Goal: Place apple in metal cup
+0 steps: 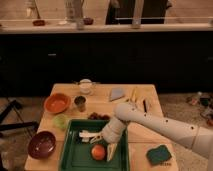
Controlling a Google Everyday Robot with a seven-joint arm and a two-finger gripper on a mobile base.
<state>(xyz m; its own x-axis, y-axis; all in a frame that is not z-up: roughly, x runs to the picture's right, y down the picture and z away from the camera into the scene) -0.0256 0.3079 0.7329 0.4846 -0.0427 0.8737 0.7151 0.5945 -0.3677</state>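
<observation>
The apple (98, 152) lies in the green tray (69, 152) on the wooden table (150, 134); being round, it shows no long axis. The gripper (97, 143) hangs just above it with fingers spread. The metal cup (80, 102) stands upright beyond the tray, mouth up, between the orange bowl (57, 103) and some dark bits (98, 116), with a light-green ball (61, 120) nearer and a maroon bowl (41, 144) left of the tray.
</observation>
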